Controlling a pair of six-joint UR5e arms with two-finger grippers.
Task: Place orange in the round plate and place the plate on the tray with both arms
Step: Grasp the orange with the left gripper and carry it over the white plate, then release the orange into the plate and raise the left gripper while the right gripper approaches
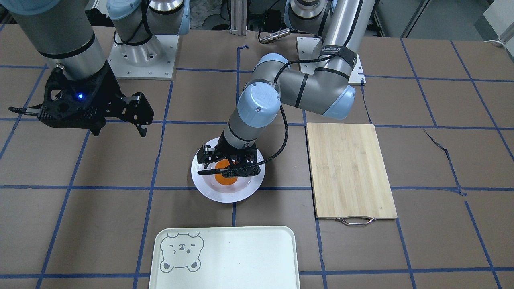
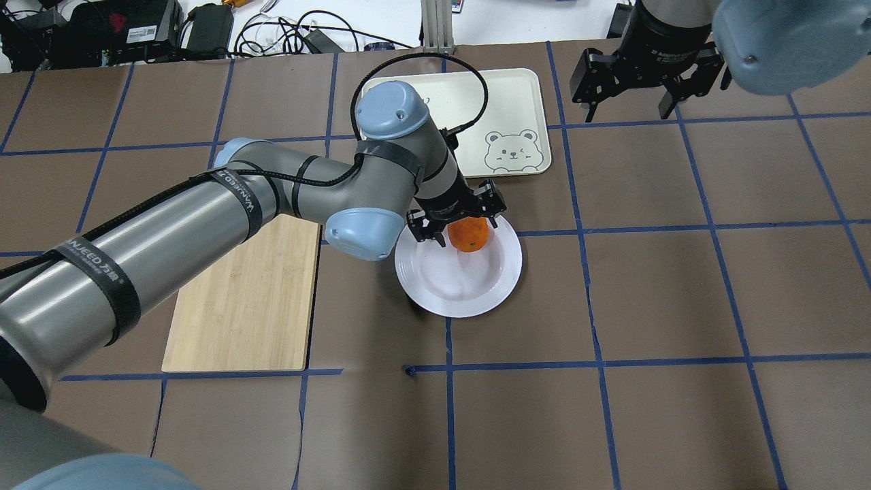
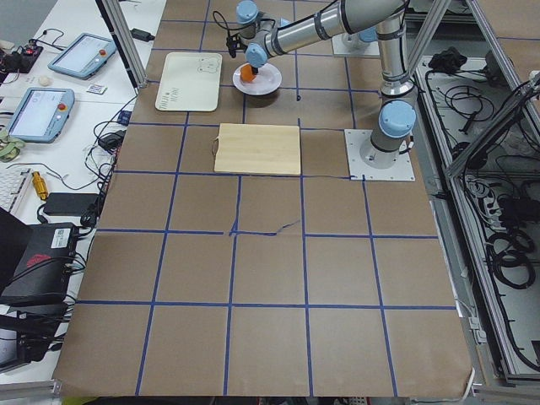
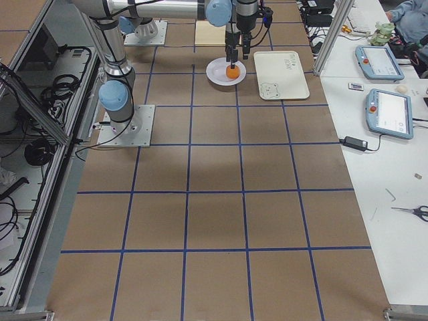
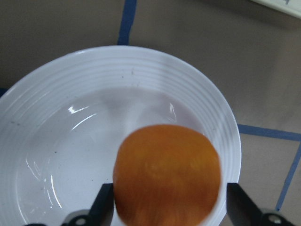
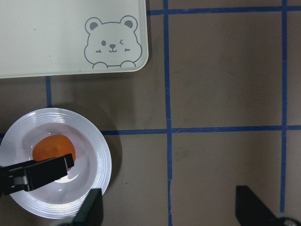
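Observation:
The orange (image 1: 225, 180) sits low over the sunken centre of the round white plate (image 1: 209, 188) in the middle of the table. My left gripper (image 1: 225, 170) reaches down towards the plate and is open over the orange (image 5: 167, 174), a finger to each side. From overhead the orange (image 2: 468, 235) shows at the far side of the plate (image 2: 449, 286). The pale tray (image 1: 241, 257) with its bear face lies just beyond the plate. My right gripper (image 1: 119, 132) hangs open and empty, well above the table and off to the side.
A bamboo cutting board (image 1: 349, 168) with a metal handle lies beside the plate on my left arm's side. Brown paper with blue tape lines covers the table. Tablets, cables and tools lie on the benches past the table's far edge.

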